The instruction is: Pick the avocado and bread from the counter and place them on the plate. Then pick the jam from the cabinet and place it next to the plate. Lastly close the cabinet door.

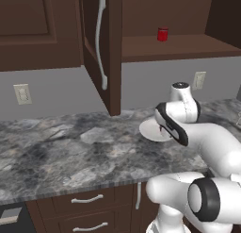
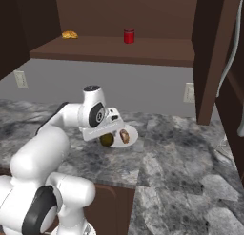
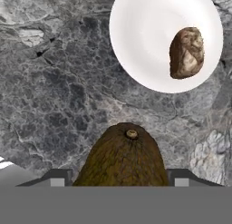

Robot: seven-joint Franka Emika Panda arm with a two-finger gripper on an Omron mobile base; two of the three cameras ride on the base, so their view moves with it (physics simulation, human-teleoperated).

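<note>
Brown-green and bumpy, the avocado [image 3: 122, 155] sits right between my two dark finger tips [image 3: 56, 177], with its little stem knob pointing away from me. My pincer [image 3: 118, 180] is clamped on the avocado, one finger on each side of it. From the right base view I can see my pincer [image 2: 106, 136] holding the avocado [image 2: 106, 140] up over the grey stone counter [image 2: 181, 153], right at the near edge of the plate [image 2: 131, 138].

Ahead of my pincer and a bit to its right in the hand view lies the white round plate [image 3: 149, 41]. The bread [image 3: 186, 53] is already lying on it, toward the right side of the plate. The bread [image 2: 125, 136] is brown and lumpy and sits just beside the avocado in the right base view. I cannot tell if the two touch.

High above my pincer there is a brown wood cabinet [image 1: 179, 45] with its shelf showing. The red jam [image 2: 128, 36] stands upright on that shelf, far from my pincer. A small yellow thing [image 2: 69, 34] lies on the same shelf, well apart from the jam. The cabinet door [image 1: 101, 48] stands swung out toward me, with a long pale handle [image 1: 100, 38] on it.

Below the counter edge there are brown drawers [image 1: 84, 211] with pale handles.
</note>
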